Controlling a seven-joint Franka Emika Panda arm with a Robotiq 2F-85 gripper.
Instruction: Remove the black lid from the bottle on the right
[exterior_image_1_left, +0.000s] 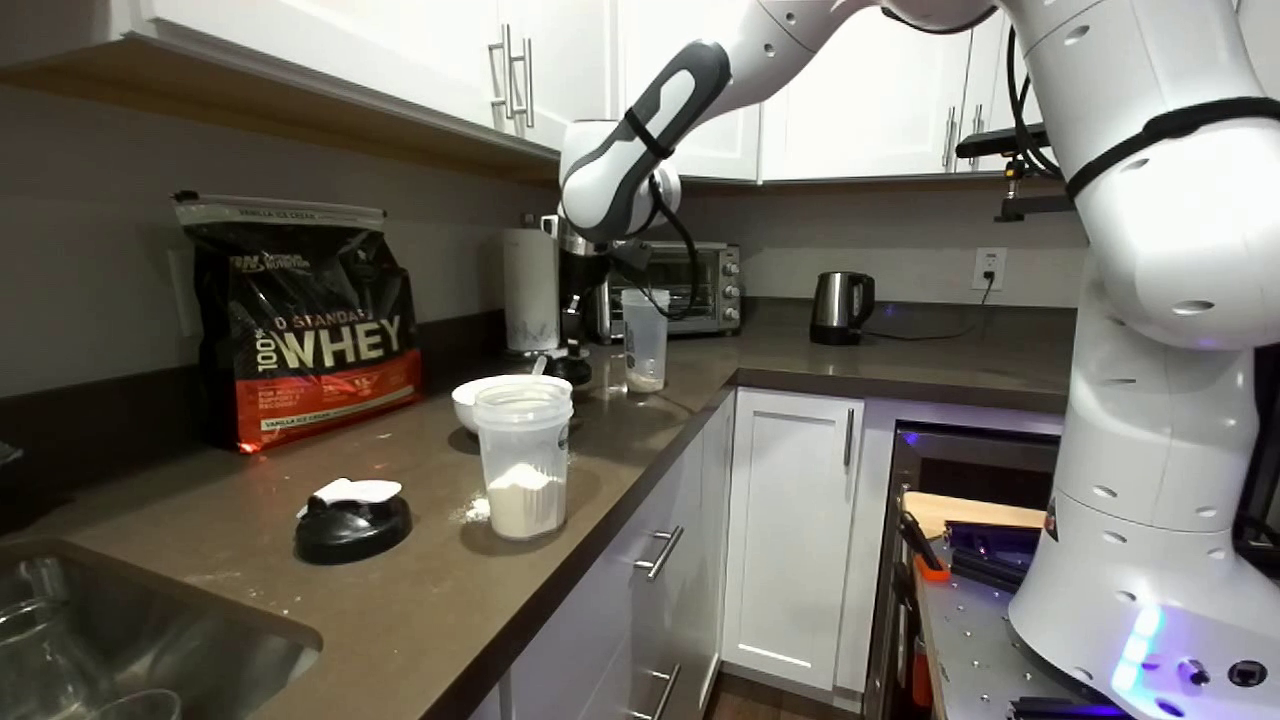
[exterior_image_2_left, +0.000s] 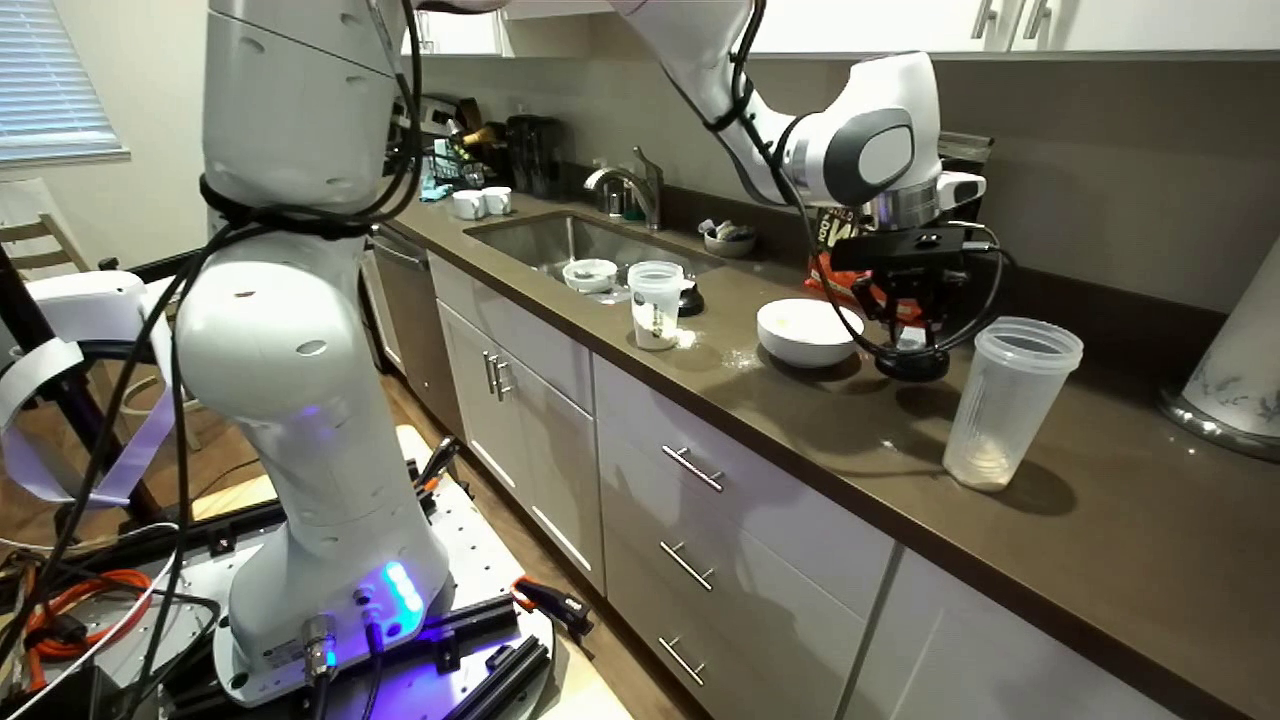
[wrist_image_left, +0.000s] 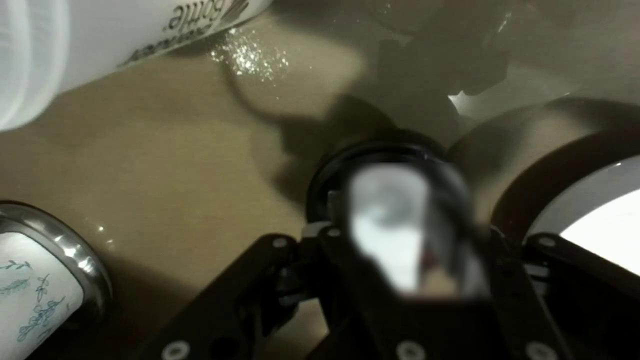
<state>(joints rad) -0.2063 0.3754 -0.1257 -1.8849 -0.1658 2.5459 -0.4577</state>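
The bottle (exterior_image_2_left: 1010, 415), slim and clear-greyish with a little pale powder at its base, stands upright and open-topped on the counter. It also shows in an exterior view (exterior_image_1_left: 646, 335) and at the upper left of the wrist view (wrist_image_left: 115, 42). My gripper (exterior_image_2_left: 908, 335) points down beside the bottle and is opening on the black lid (exterior_image_2_left: 912, 368). The lid is just above the counter, apart from the bottle, over its shadow. In the wrist view the lid's dark rim (wrist_image_left: 380, 145) shows past the fingers; a blurred pale shape covers the area between them.
A white bowl (exterior_image_2_left: 806, 345) is close beside the gripper. A wide tub with white powder (exterior_image_1_left: 525, 470) and a flat black disc with a pale patch (exterior_image_1_left: 352, 527) stand nearer the sink (exterior_image_1_left: 180, 590). A paper-towel roll (exterior_image_1_left: 531, 290) and whey bag (exterior_image_1_left: 310, 330) line the wall.
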